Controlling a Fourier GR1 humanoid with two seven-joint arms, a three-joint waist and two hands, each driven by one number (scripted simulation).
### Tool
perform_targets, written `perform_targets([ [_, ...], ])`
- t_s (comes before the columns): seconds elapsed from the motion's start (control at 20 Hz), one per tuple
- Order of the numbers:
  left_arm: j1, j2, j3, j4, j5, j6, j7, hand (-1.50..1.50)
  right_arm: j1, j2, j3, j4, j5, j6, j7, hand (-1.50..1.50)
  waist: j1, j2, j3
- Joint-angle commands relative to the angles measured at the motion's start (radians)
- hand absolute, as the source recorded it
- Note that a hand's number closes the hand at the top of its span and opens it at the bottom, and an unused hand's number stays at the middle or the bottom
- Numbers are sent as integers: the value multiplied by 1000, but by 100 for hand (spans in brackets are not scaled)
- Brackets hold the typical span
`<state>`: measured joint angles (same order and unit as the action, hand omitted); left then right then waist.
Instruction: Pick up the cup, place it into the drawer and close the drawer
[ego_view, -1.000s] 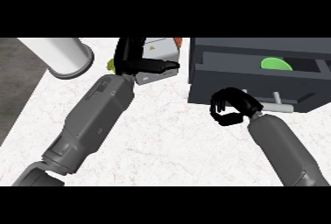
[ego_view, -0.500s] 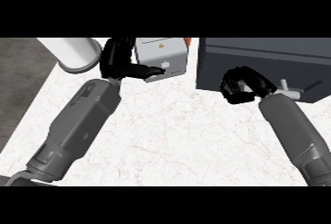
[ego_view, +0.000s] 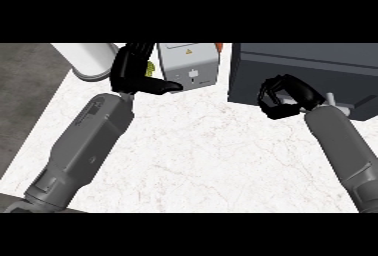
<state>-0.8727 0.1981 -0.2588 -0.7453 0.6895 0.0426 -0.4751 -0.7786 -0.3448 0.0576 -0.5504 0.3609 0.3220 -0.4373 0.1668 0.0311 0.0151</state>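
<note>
At upper right of the desk (ego_view: 184, 160), the right hand (ego_view: 284, 97) sat curled on nothing against the shut drawer (ego_view: 310, 75); cup hidden from view; left hand (ego_view: 133, 70) relaxed, thumb out, just beside a grey box (ego_view: 188, 67); white cylinder (ego_view: 92, 59) far left.

Markings logged: one item. Grey box (ego_view: 189, 67) at the far edge of the table (ego_view: 207, 160): a small yellow warning triangle near the top of its face, with thin dark lines beside it too fine for me to read. White square patch below, lettering illegible. I read no words, numbers or brands.
</note>
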Motion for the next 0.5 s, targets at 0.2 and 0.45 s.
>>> perform_targets([
  [0.2, 35, 12, -2, -29, 12, -43, 6, -150, -163, -144, -98, 16, -28, -46, 80, 150, 56, 16, -13],
  [0.45, 52, 20, -6, -38, 8, -50, 1, -150, -144, -156, -104, -7, -48, -12, 78, 150, 66, 18, -12],
])
